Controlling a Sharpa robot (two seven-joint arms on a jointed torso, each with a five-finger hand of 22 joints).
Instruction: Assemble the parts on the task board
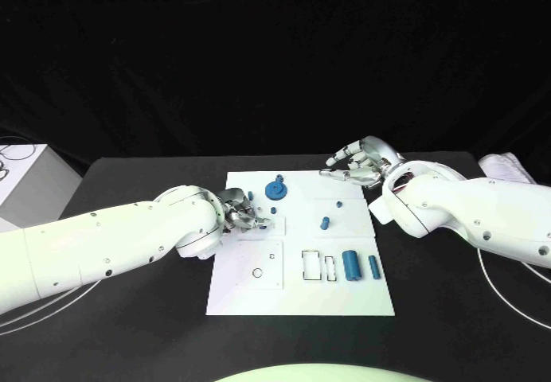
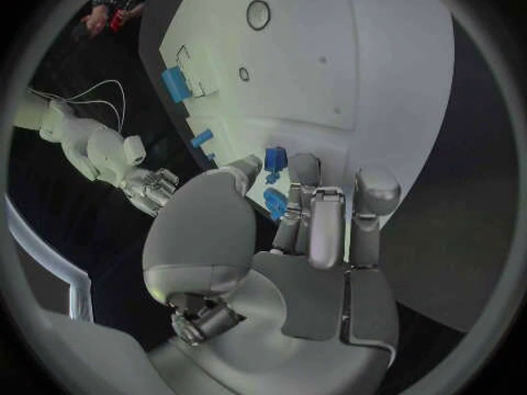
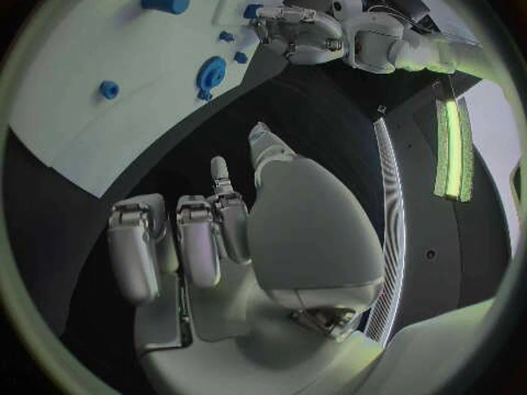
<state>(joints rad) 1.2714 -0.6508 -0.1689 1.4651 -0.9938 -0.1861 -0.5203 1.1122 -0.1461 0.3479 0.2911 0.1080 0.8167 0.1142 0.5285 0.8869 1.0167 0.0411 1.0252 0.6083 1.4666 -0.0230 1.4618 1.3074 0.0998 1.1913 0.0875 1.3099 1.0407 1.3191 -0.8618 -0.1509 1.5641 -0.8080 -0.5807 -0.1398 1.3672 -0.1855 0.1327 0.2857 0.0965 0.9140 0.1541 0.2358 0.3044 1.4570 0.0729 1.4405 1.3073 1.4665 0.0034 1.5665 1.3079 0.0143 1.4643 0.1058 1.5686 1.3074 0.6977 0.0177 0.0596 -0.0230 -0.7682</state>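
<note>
The white task board (image 1: 301, 296) lies mid-table. My left hand (image 1: 244, 212) hovers over its left edge; in the left wrist view a small blue part (image 2: 275, 204) sits pinched between the thumb and fingers (image 2: 303, 174), and another small blue piece (image 2: 275, 158) lies just past the fingertips. My right hand (image 1: 361, 164) hangs over the black table off the board's far right corner, its fingers (image 3: 187, 237) apart and holding nothing. On the board are a round blue gear (image 1: 275, 189), a small blue peg (image 1: 325, 223) and two blue cylinders (image 1: 351, 264) near the front right.
A white box (image 1: 29, 187) with cables stands at the table's left edge. A pale cloth (image 1: 506, 165) lies at the far right. A cable (image 1: 506, 294) loops on the table under my right arm. The board's front left has a round hole (image 1: 257, 273).
</note>
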